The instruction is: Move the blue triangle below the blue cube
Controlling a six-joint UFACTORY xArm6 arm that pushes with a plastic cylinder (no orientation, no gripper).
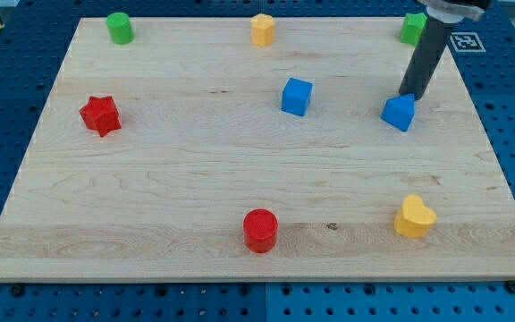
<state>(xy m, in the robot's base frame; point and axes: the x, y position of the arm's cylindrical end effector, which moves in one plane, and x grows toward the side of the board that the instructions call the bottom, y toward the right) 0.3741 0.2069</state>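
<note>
The blue triangle (pixel 399 113) lies on the wooden board at the view's right. The blue cube (pixel 297 96) sits to its left, near the middle, slightly higher in the view. My tip (pixel 407 96) is at the triangle's upper edge, touching or nearly touching it from the view's top right. The dark rod rises toward the view's top right.
A red star (pixel 100 114) at the left, a green cylinder (pixel 119 28) top left, a yellow block (pixel 262 29) top middle, a green block (pixel 411 29) top right partly behind the rod, a red cylinder (pixel 260 230) bottom middle, a yellow heart (pixel 414 216) bottom right.
</note>
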